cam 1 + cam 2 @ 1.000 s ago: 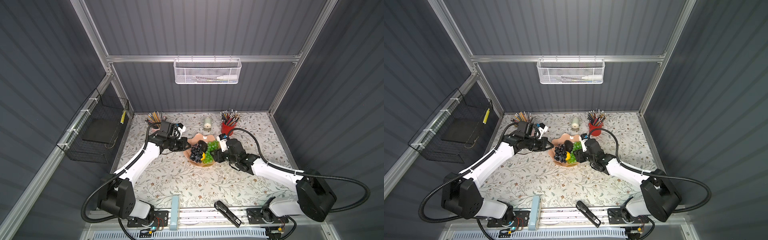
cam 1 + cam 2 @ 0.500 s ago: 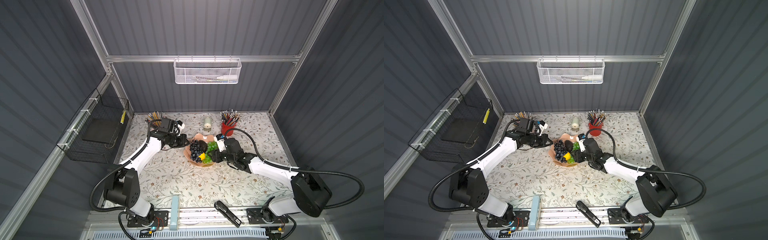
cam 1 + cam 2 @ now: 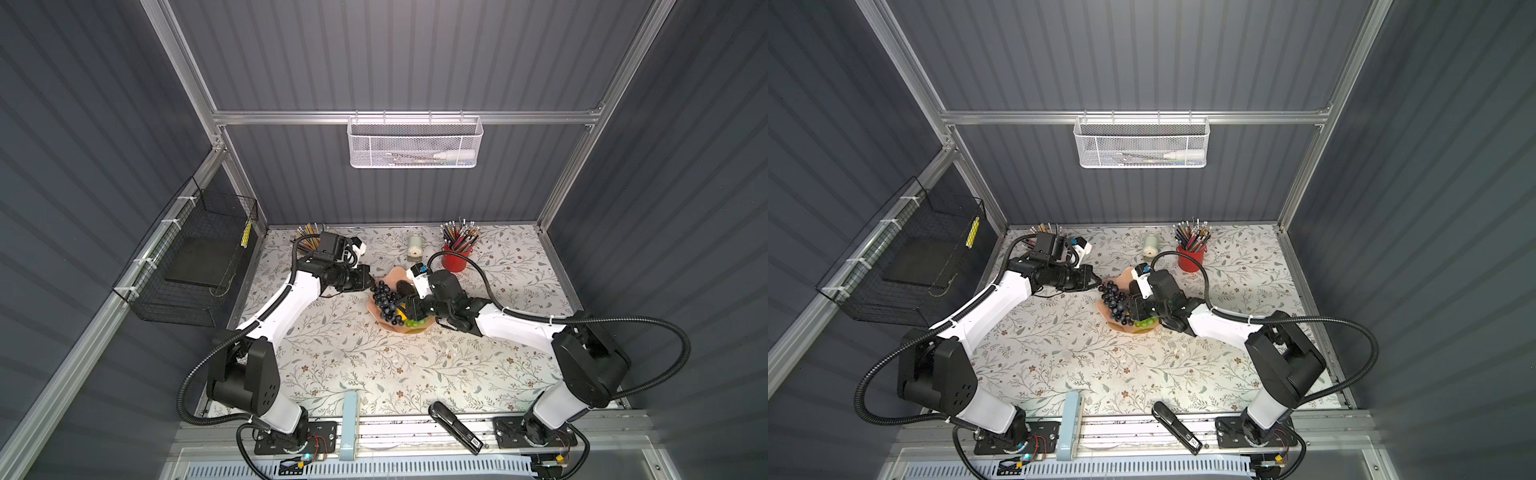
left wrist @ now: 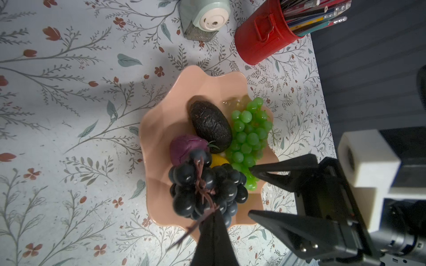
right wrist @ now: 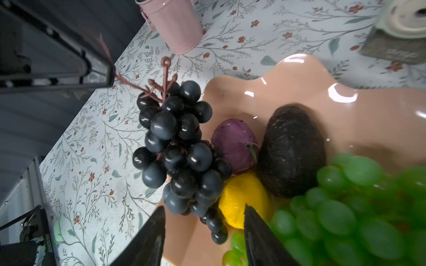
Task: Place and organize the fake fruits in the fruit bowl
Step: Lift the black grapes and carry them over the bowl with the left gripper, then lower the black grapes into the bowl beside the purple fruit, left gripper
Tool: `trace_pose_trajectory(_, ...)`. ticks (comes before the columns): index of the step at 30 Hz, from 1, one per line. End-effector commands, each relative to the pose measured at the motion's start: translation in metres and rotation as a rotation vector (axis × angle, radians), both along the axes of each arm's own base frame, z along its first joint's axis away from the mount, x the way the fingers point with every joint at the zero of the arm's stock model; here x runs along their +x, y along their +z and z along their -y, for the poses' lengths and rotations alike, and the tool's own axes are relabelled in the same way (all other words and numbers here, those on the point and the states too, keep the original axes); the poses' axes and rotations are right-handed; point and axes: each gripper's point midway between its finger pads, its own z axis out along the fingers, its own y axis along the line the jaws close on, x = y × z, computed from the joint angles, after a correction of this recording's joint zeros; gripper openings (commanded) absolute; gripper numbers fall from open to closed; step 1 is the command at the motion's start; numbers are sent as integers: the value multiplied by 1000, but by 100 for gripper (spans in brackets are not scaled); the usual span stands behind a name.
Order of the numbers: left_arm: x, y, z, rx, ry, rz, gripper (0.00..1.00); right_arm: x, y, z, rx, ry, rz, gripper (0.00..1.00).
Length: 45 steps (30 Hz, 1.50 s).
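The left gripper (image 4: 213, 222) is pinching the thin brown stem of the dark grape bunch (image 4: 202, 184) with its jaws together on it. The bunch is hanging at the side of the fruit bowl (image 4: 156, 129) nearest that arm. Its lower grapes are lying against the purple fruit (image 4: 184, 147) and the lemon (image 5: 242, 198), while in the right wrist view its upper grapes are leaning out past the wavy rim, above the tablecloth (image 4: 69, 103). The avocado (image 4: 211, 125) and the green grape bunch (image 4: 250, 135) are lying inside, so this is probably the last piece going in. The right gripper (image 4: 249, 191) is hovering at the opposite rim with its jaws apart, clamping nothing, and the tail of the dark bunch, part of the lemon and some green grapes are showing between the fingers in its own wrist view. To finish well, the left arm should be carrying the stem further toward the bowl's middle before releasing, so the weight is tipping inward instead of rolling over the rim. It should also be lowering until the grapes are bearing on the bowl and the stem is going slack. The right fingers could be guarding that side, but gently: the green grapes are just beside one finger, and the glossy bowl is likely to slide if pushed
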Motion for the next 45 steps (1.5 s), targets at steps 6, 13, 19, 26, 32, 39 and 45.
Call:
trace_pose_trajectory(6, 28, 2, 11, -20, -23, 29, 0, -6, -1, -28, 36, 51, -28, 55)
trace_pose_trajectory(13, 42, -20, 24, -57, -49, -12, 0, -6, 2, -17, -9, 31, 5, 58)
trace_pose_trajectory(19, 49, -31, 35, -103, -71, -31, 0, -6, 17, 0, -1, -17, 47, 58)
trace_pose_trajectory(26, 51, -29, 53, -145, -138, -25, 0, -4, 27, 32, 13, -134, 97, 59)
trace_pose_trajectory(32, 56, -41, 67, -166, -161, -43, 0, -9, 22, 37, 19, -146, 88, 59)
trace_pose_trajectory(39, 63, -53, 75, -175, -169, -61, 0, -10, 19, 39, 10, -146, 81, 60)
trace_pose_trajectory(45, 64, -65, 83, -184, -185, -80, 0, -12, 17, 40, -2, -142, 78, 60)
